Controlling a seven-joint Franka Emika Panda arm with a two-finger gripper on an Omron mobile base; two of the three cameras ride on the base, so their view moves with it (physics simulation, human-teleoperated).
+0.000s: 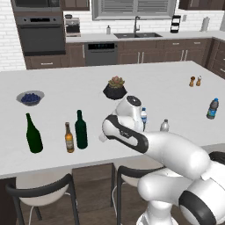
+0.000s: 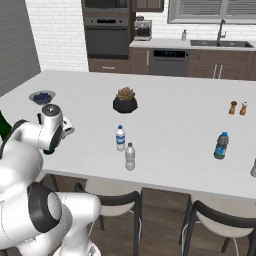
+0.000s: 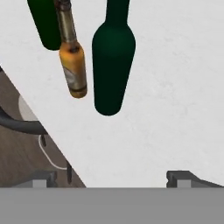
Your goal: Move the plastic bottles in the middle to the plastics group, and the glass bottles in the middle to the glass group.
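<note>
The straight green glass bottle [image 1: 81,130] [image 3: 111,57] stands upright beside the brown beer bottle [image 1: 69,138] [image 3: 72,65], with the green wine bottle [image 1: 33,134] [image 3: 43,22] further left. My gripper [image 3: 111,177] is open and holds nothing. It hovers just right of the straight green bottle, apart from it. The blue-capped water bottle [image 1: 143,117] [image 2: 120,138] and the clear water bottle [image 1: 165,125] [image 2: 130,157] stand mid-counter, partly behind my arm in the left base view. At the far right stands the blue-tinted bottle [image 1: 212,109] [image 2: 221,145].
A potted succulent [image 1: 115,88] and a bowl of blueberries [image 1: 30,97] sit further back on the white counter [image 1: 167,88]. Salt and pepper shakers [image 1: 195,81] are at the far right. Stools [image 1: 39,189] stand under the counter's near edge.
</note>
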